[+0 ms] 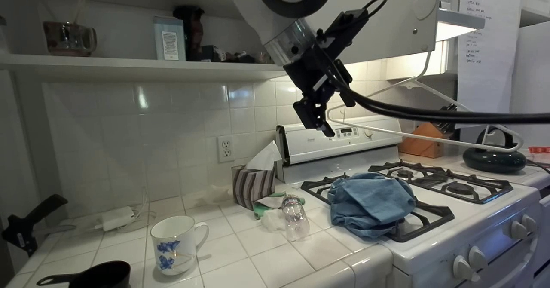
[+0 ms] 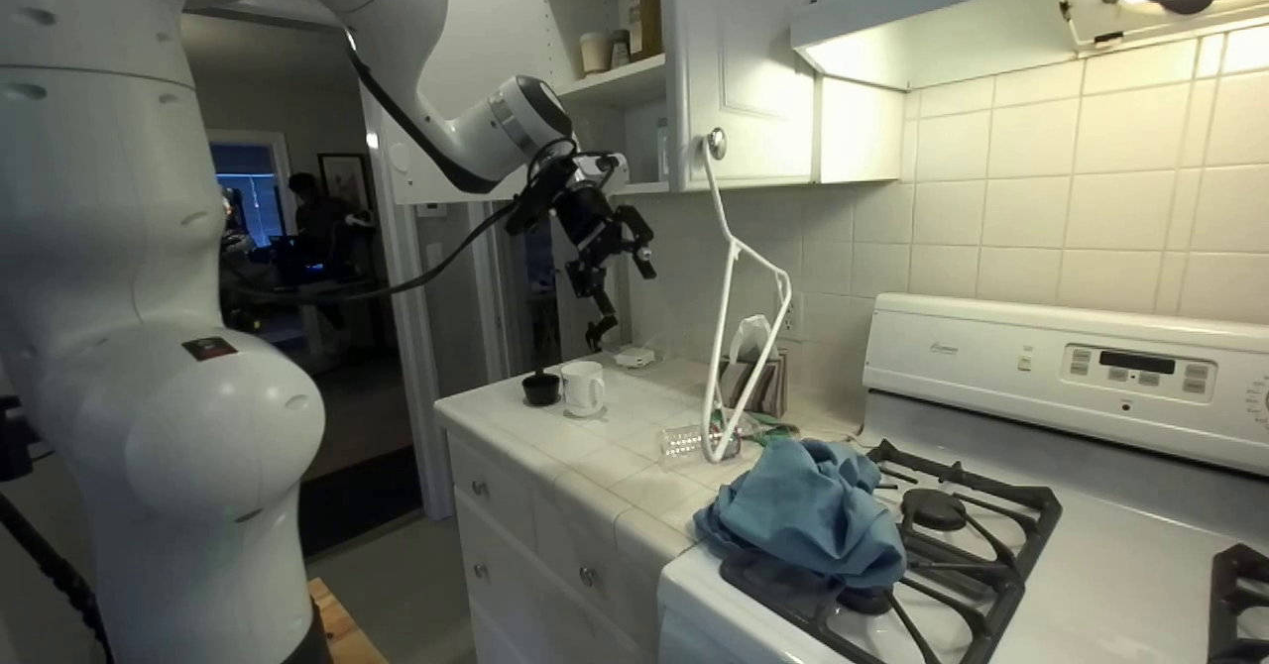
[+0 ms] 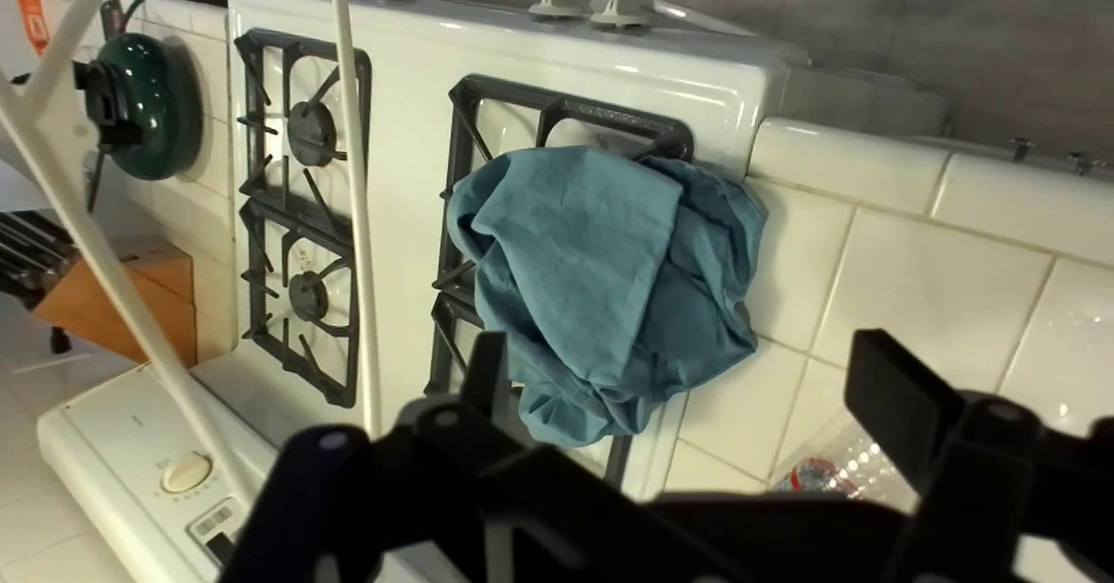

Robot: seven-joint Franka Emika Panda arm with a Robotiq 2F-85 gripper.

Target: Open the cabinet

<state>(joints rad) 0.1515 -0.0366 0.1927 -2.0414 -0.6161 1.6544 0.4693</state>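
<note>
The white cabinet (image 1: 142, 62) shows open shelves in both exterior views (image 2: 620, 84). Its framed door with a silver knob stands swung outward (image 2: 758, 59); its plain inner face shows in an exterior view (image 1: 386, 21). Another white door panel (image 2: 486, 69) stands out on the opposite side of the shelves, partly behind the arm. My gripper (image 1: 338, 114) points downward below shelf level, between the doors, touching neither (image 2: 623, 297). Its fingers are wide apart and empty in the wrist view (image 3: 679, 348). The cabinet is out of the wrist view.
A white hanger (image 2: 729, 248) hangs from the door knob. Below are the stove (image 1: 429, 219) with a blue cloth (image 1: 371, 204), a plastic bottle (image 1: 295, 219), a tissue box (image 1: 253, 185), a flowered mug (image 1: 174, 245) and a black pan (image 1: 101, 275). Shelf items include a glass mug (image 1: 68, 38).
</note>
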